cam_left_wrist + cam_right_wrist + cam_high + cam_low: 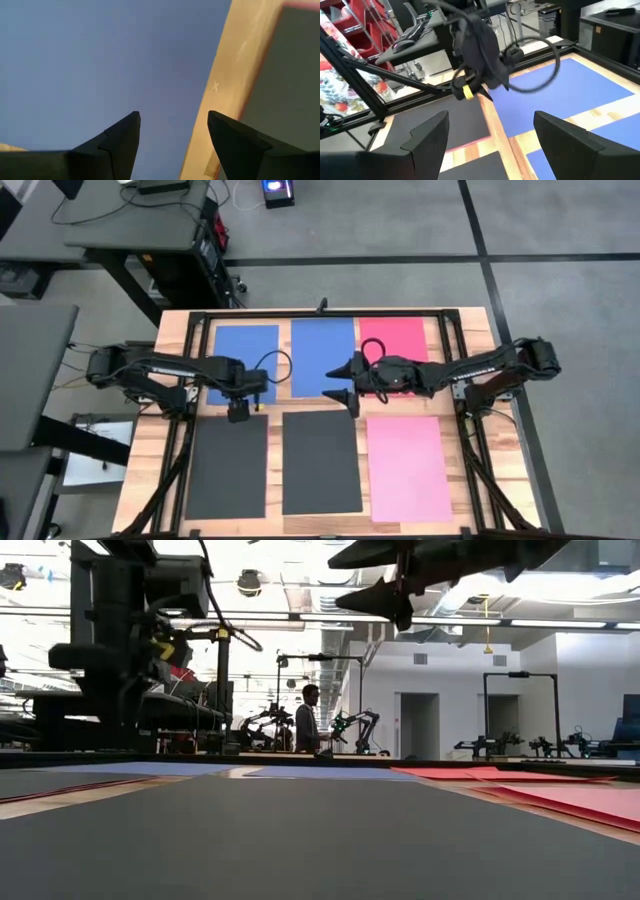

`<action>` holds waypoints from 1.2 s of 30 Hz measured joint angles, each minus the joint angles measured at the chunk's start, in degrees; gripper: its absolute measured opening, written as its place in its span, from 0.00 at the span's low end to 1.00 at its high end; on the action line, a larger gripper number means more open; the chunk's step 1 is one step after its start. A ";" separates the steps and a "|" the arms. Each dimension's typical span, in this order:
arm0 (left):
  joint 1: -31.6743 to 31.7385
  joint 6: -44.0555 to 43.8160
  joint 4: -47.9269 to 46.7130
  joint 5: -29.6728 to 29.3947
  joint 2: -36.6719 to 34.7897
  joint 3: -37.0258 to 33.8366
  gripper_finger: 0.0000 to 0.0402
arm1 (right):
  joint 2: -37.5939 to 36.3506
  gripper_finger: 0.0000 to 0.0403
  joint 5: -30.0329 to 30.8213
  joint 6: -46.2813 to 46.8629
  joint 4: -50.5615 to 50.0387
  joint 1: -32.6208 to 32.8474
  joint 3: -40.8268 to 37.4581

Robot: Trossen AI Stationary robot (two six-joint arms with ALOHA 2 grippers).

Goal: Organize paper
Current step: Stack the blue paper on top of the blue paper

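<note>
High view: six sheets of paper lie flat on the worktop (145,430) in two rows. Blue sheet (243,345), second blue sheet (322,350) and red sheet (393,338) toward 12 o'clock; dark sheet (229,465), second dark sheet (321,462) and pink sheet (409,468) toward 6. Left gripper (240,413) sits at the first blue sheet's near corner. Right gripper (340,384) hovers over the second blue sheet.

Left wrist view: jaws apart, empty, probably just above the paper.

Right wrist view: jaws wide, empty.
</note>
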 joint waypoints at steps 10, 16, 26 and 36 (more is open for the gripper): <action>0.64 6.37 1.24 0.04 15.43 2.67 0.58 | 0.00 0.69 -1.77 -4.83 1.52 -0.98 0.04; 1.54 8.19 1.58 -0.33 16.01 3.18 0.62 | 0.00 0.69 -1.97 -5.42 2.98 -1.02 0.09; 2.21 6.22 2.72 -3.76 15.82 1.94 0.64 | 0.00 0.69 -2.03 -5.49 2.88 -1.37 0.09; 2.34 5.96 5.31 -18.37 16.16 1.62 0.64 | 0.00 0.69 -2.03 -5.55 2.84 -1.67 0.09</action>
